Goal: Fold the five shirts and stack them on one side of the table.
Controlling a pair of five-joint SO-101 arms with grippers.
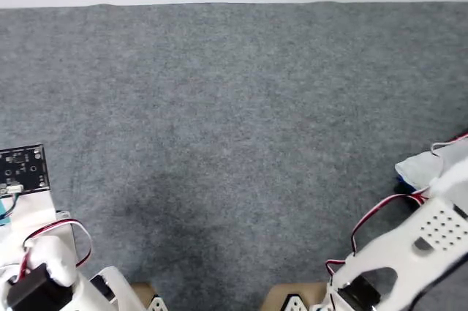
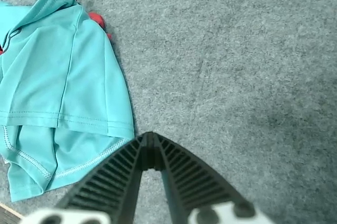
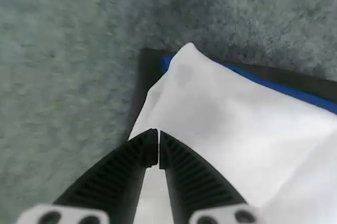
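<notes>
The high view looks down over the grey mat (image 1: pixel 234 106); both wrist views face it from close.

We've got plenty of room: the table (image 1: pixel 234 106) is bare grey felt from the far edge down to the arms, so jaws can sweep the middle either way. The stuff in the way sits at the sides. The white shirt (image 1: pixel 418 168) lies at the right edge, under the right arm's closed jaws, on a blue layer (image 3: pixel 274 84) and a dark layer (image 3: pixel 147 71). The teal shirt (image 2: pixel 58 92) lies rumpled just beside the left arm's closed jaws, with a red cloth (image 2: pixel 96 19) poking out from under it. The left arm (image 1: pixel 44 260) and right arm (image 1: pixel 417 245) fill the near corners.
</notes>
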